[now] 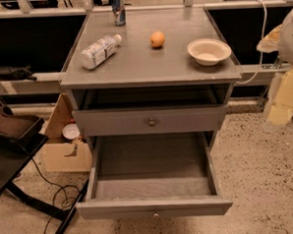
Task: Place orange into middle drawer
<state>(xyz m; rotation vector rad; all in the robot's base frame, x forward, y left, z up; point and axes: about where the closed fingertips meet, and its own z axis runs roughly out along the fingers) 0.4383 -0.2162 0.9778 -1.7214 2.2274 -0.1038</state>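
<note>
Tool (287,35) rt edge, state can't tell, 1 orange (157,39) on tabletop (149,67), middle drawer (156,207) open, 1 upper drawer (137,122) partly open

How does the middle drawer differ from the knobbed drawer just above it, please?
The middle drawer is pulled out, showing a bare interior; the upper drawer is partly open, its inside partly hidden. The middle drawer's front sits lower and nearer the camera than the upper drawer's. Both are wide and grey, with a small round knob. The orange rests on the cabinet top, in neither. The gripper is at the right edge.
</note>
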